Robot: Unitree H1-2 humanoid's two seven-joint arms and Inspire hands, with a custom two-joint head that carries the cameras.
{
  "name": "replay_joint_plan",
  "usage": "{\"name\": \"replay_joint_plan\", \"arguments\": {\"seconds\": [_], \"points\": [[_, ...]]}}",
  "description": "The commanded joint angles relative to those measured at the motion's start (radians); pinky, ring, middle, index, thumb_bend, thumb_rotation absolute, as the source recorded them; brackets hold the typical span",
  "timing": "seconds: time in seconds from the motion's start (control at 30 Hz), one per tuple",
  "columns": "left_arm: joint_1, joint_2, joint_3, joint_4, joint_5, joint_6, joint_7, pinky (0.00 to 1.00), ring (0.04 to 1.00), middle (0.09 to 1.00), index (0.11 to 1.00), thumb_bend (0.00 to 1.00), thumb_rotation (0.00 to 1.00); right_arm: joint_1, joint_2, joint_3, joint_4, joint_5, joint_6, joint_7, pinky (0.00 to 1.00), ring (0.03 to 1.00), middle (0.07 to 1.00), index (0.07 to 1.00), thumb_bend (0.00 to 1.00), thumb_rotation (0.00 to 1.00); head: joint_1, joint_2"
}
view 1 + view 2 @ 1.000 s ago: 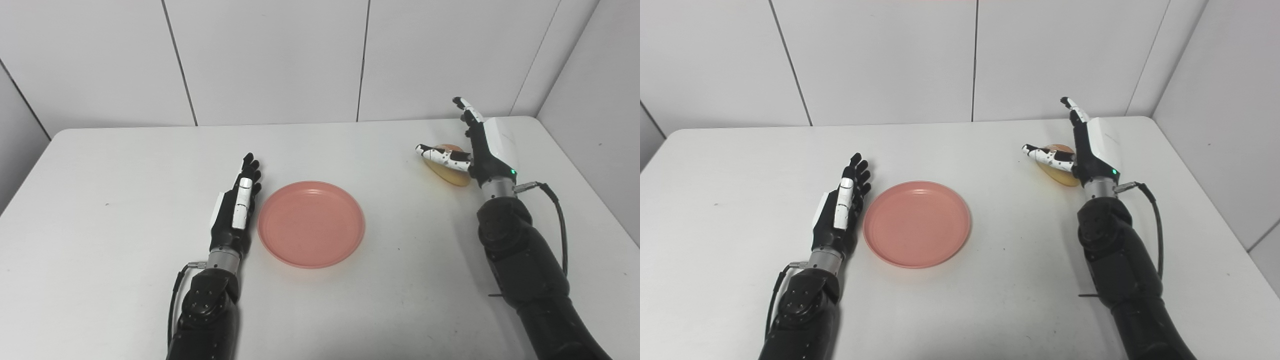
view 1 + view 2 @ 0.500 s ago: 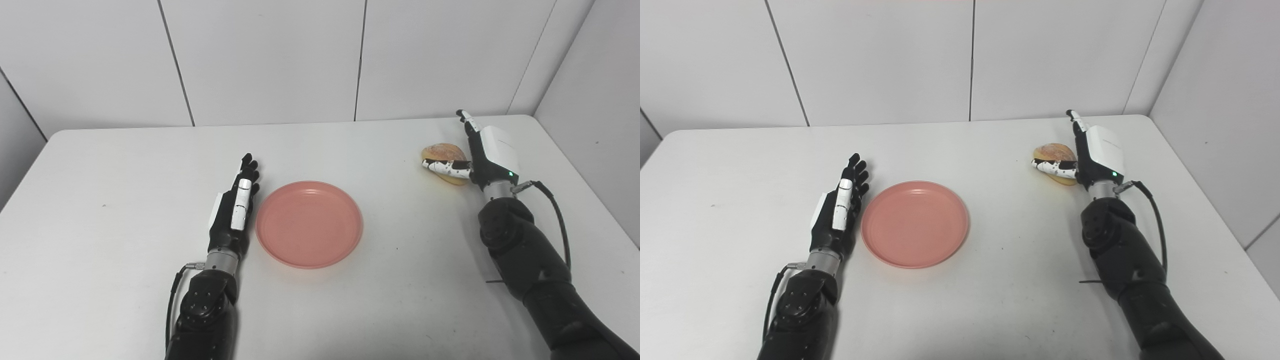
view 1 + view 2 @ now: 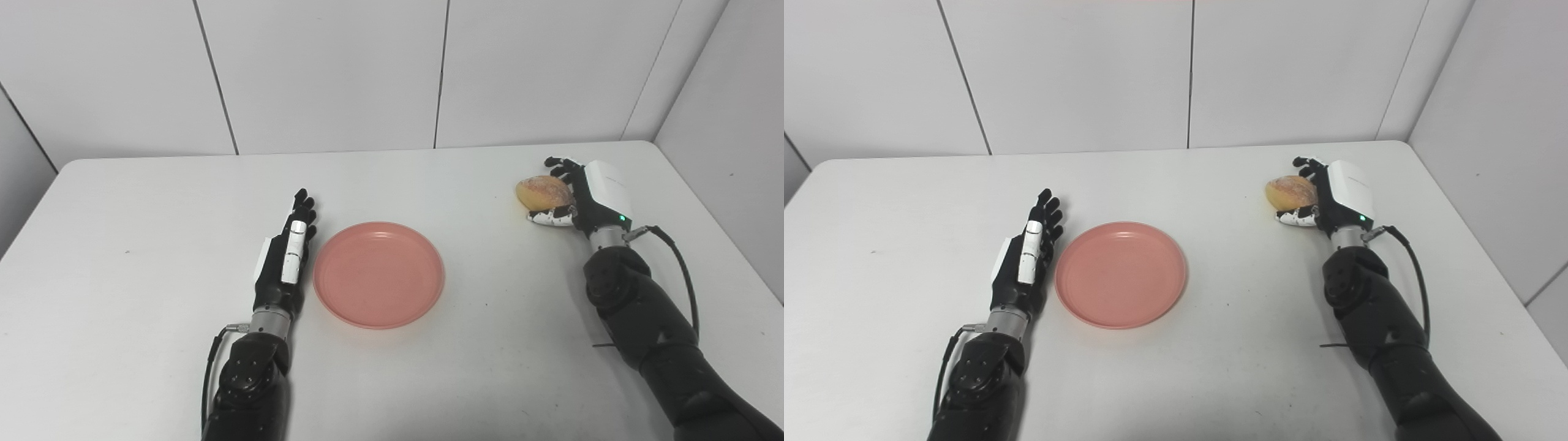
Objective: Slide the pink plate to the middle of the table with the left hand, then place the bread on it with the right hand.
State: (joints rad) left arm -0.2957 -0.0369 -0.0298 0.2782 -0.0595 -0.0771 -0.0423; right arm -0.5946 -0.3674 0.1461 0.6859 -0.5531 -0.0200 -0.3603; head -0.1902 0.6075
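The pink plate (image 3: pixel 379 274) lies empty near the middle of the white table (image 3: pixel 122 202). My left hand (image 3: pixel 286 257) rests on its edge, open, just left of the plate's rim, fingers straight. The bread (image 3: pixel 542 192), a golden-brown roll, is at the far right of the table. My right hand (image 3: pixel 582 196) is curled around it from the right, fingers over the far side and thumb under the near side. In the right eye view the bread (image 3: pixel 1289 191) sits against the right hand (image 3: pixel 1332 197).
White wall panels stand behind the table's far edge. A side wall runs close along the right. A black cable (image 3: pixel 680 263) loops off the right forearm.
My right hand drew back toward the bread and its fingers and thumb closed around it. The bread now shows on its left side. The left hand and plate stayed put.
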Motion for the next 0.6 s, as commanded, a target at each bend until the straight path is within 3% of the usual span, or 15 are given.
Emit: {"name": "replay_joint_plan", "arguments": {"seconds": [0.0,0.4,0.57], "points": [[-0.003,-0.001,-0.002,-0.011,0.008,-0.025,-0.002,1.0,1.0,1.0,1.0,0.67,1.0,-0.038,-0.008,-0.012,-0.035,0.01,-0.054,-0.032,0.3,0.389,0.436,0.542,0.52,0.0,0.0,-0.001],[-0.003,0.002,-0.003,-0.008,-0.004,-0.02,-0.014,1.0,1.0,1.0,1.0,0.68,1.0,-0.027,-0.007,-0.015,-0.068,0.031,-0.063,-0.046,0.32,0.394,0.426,0.538,0.52,0.0,0.008,-0.004],[-0.002,0.001,-0.005,-0.011,0.005,-0.018,-0.01,1.0,1.0,1.0,1.0,0.68,1.0,-0.003,0.006,-0.022,-0.15,0.041,-0.093,-0.048,0.34,0.417,0.438,0.536,0.52,0.0,0.004,-0.003]]}}
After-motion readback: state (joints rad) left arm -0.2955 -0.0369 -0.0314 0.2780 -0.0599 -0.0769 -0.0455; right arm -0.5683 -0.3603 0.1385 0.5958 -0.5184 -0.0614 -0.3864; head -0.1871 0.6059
